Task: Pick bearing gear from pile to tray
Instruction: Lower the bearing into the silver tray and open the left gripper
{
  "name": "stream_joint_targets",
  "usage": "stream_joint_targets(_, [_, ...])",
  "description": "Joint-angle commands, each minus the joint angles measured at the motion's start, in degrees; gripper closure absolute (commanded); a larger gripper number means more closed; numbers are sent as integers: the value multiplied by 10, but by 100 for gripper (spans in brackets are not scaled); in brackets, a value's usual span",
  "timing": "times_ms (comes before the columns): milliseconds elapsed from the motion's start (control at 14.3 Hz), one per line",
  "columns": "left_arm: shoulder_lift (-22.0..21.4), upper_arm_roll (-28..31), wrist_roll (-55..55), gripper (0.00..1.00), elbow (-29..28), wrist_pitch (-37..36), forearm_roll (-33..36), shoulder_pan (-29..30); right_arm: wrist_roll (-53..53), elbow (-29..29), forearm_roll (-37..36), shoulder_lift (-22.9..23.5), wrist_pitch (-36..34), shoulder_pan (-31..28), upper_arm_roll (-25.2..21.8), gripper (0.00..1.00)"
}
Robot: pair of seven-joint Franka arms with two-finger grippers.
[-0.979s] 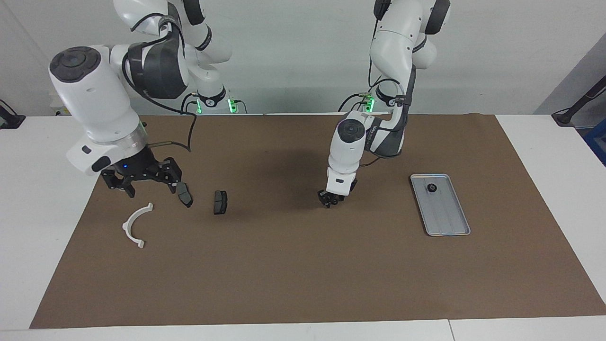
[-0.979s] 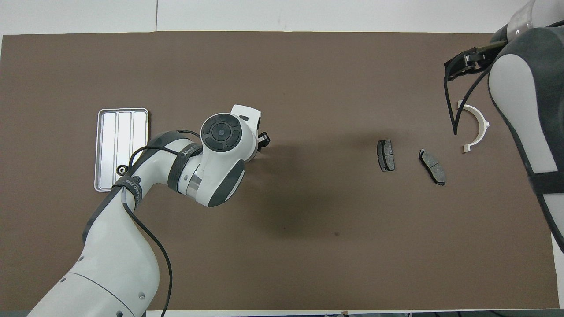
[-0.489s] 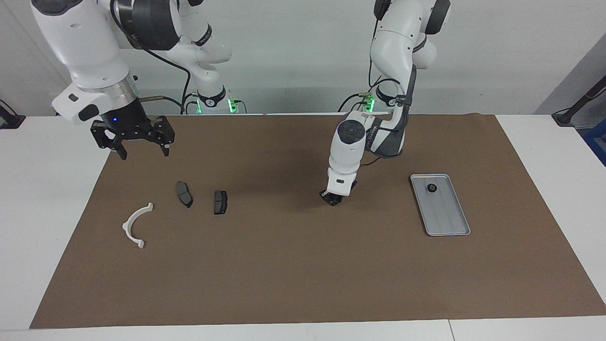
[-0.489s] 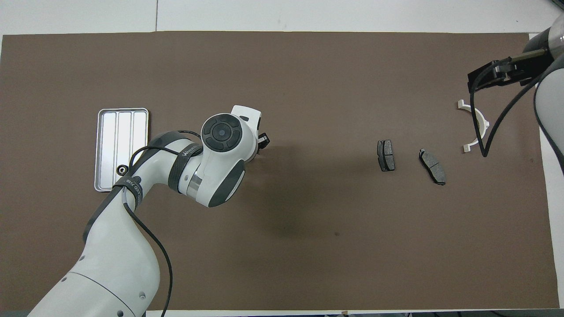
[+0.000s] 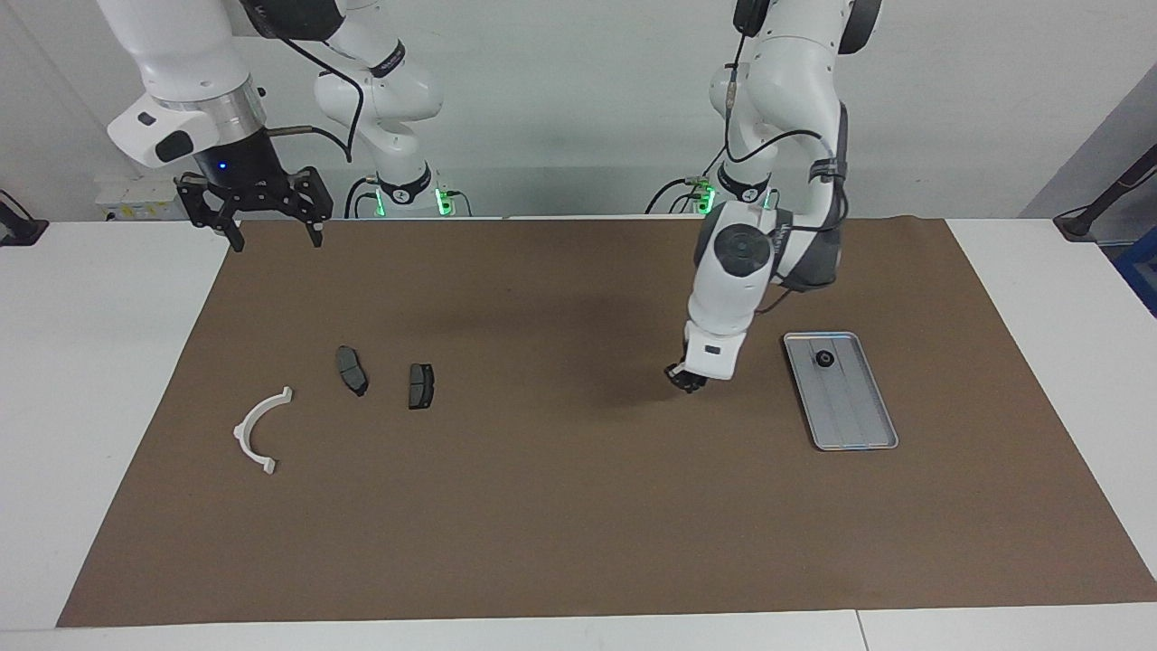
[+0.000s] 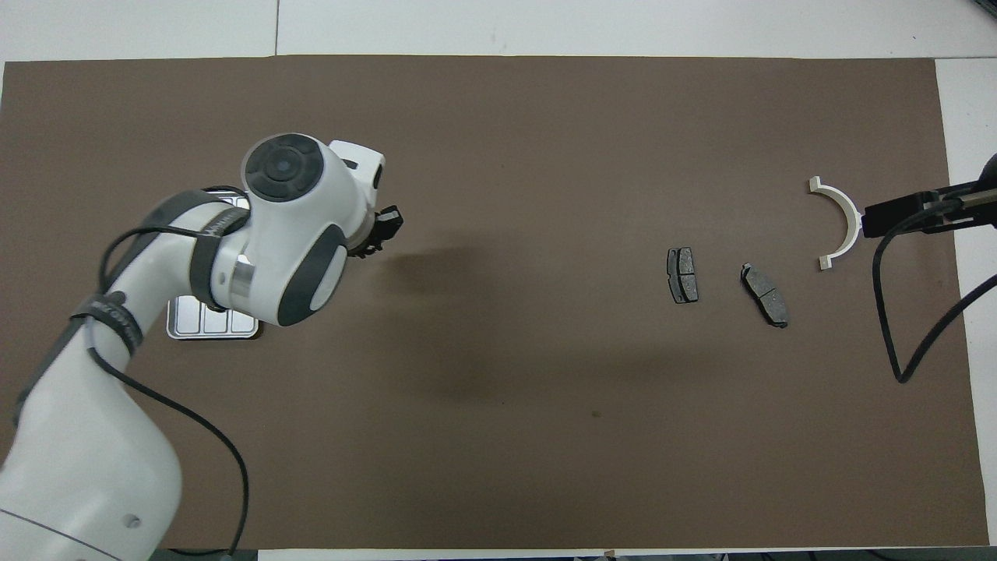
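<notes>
My left gripper (image 5: 687, 380) hangs low over the brown mat, a short way from the tray (image 5: 854, 425) toward the right arm's end. Its fingertips are shut, and I cannot make out whether a small part sits between them. One black bearing gear (image 5: 824, 359) lies in the tray's end nearer the robots. What shows of the pile is a white half-ring bracket (image 5: 262, 429) and two dark brake pads (image 5: 352, 371) (image 5: 420, 386), toward the right arm's end. My right gripper (image 5: 276, 237) is raised and open over the right arm's end of the mat.
The brown mat (image 5: 560, 506) covers most of the white table. In the overhead view the left arm (image 6: 280, 226) covers most of the tray (image 6: 210, 327). A black cable (image 6: 888, 312) hangs from the right arm.
The left gripper closed low over the mat's middle, then moved toward the tray. The right gripper rose and drew back toward the robots, still open.
</notes>
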Motion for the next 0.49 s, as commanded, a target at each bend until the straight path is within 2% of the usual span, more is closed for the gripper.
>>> stream_joint_targets(0, [-23, -7, 138, 100, -24, -9, -3, 80, -14, -30, 13, -17, 16, -9, 8, 0])
stream_joint_targets(140, [-23, -7, 233, 100, -33, -3, -3, 130, -16, -30, 20, -17, 16, -9, 8, 0])
stream_joint_targets(419, [-7, -7, 371, 100, -40, 33, -3, 190, -18, -31, 31, -17, 15, -15, 7, 0])
